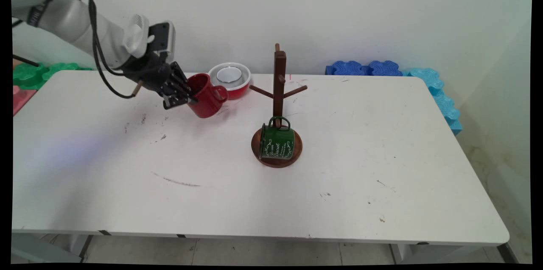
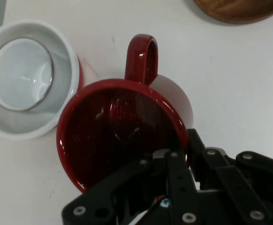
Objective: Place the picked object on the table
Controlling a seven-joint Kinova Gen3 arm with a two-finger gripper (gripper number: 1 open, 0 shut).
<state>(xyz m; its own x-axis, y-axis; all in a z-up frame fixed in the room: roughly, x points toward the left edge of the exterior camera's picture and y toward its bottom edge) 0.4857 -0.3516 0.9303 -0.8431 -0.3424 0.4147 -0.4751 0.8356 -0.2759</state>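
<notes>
Red mug is what I see in the tool — its fingers are closed on the mug's rim, one inside and one outside, and the mug hangs tilted just above the white desk. The handle points away from the tool. Just behind it stands a bowl, red outside and white inside. Further right is a brown wooden mug tree — a green mug lies on its round base.
</notes>
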